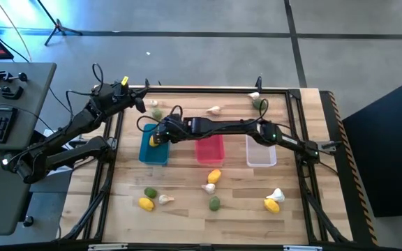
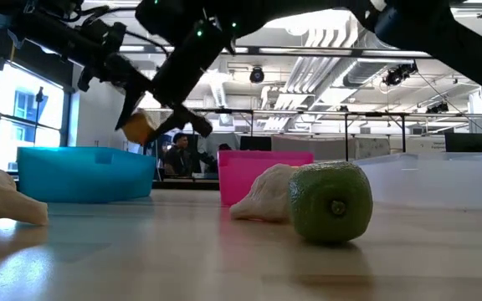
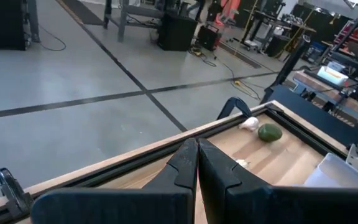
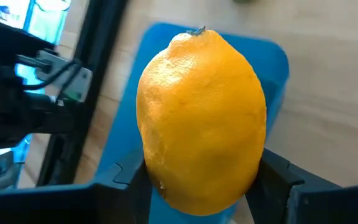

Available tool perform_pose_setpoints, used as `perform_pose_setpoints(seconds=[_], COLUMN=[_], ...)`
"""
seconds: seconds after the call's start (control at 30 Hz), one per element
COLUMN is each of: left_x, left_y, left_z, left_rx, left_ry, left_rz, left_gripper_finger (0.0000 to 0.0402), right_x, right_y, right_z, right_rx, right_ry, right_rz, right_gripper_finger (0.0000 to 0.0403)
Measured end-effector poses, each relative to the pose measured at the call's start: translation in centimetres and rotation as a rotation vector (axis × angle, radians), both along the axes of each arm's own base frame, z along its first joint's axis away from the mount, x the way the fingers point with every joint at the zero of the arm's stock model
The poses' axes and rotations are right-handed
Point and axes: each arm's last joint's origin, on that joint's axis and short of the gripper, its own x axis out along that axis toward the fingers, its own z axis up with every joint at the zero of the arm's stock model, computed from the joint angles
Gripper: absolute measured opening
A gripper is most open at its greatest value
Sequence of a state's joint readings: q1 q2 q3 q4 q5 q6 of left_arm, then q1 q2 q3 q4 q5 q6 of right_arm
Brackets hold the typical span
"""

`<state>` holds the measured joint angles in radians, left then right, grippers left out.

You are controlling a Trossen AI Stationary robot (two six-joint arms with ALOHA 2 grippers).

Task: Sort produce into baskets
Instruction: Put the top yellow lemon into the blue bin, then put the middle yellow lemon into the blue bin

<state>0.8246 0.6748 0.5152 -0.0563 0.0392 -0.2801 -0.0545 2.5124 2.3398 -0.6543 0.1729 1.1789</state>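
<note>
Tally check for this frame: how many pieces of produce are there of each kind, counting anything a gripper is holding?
Lemons: 4 (one is held in the jaws of the right gripper over the blue basket)
Garlic bulbs: 6
Green fruits: 4
Total: 14

Right gripper point(image 1: 156, 139) outstretched and clamped; left gripper point(image 1: 139, 104) at the rear, fingers together.
</note>
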Motion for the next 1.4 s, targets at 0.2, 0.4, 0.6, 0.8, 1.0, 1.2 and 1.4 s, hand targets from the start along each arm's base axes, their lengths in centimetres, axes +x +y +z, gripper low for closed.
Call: perform_pose_setpoints(seconds=[0.2,0.4,0.6,0.8,1.0,1.2,1.4], left_x=[0.0,0.0,0.0,0.0,0.0,0.0,0.0], left_y=[0.0,0.0,0.0,0.0,0.0,-0.1,-0.1], left_z=[0.0,0.0,0.0,0.0,0.0,0.0,0.0], left_rx=[0.002,0.014,0.015,0.015,0.015,0.010,0.009], left_ry=[0.000,0.012,0.013,0.013,0.013,0.009,0.010], left_rz=[-0.003,-0.007,-0.008,-0.009,-0.011,-0.042,-0.043], left_gripper_finger=[0.0000,0.0000,0.0000,0.0000,0.0000,0.0000,0.0000], right_x=[0.0,-0.1,-0.1,-0.1,-0.3,-1.0,-0.9], right_y=[0.0,-0.2,-0.2,-0.2,-0.1,0.8,3.8], right_z=[-0.5,-0.6,-0.6,-0.6,-0.3,1.1,1.1], right_rx=[0.025,0.044,0.047,0.046,0.003,-0.165,-0.284], right_ry=[0.006,0.002,0.001,0.007,0.037,0.099,0.126], right_rz=[-0.015,-0.031,-0.033,-0.032,0.048,0.196,0.323], right_gripper_finger=[0.0175,0.0221,0.0256,0.0259,0.0206,0.0034,0.0008])
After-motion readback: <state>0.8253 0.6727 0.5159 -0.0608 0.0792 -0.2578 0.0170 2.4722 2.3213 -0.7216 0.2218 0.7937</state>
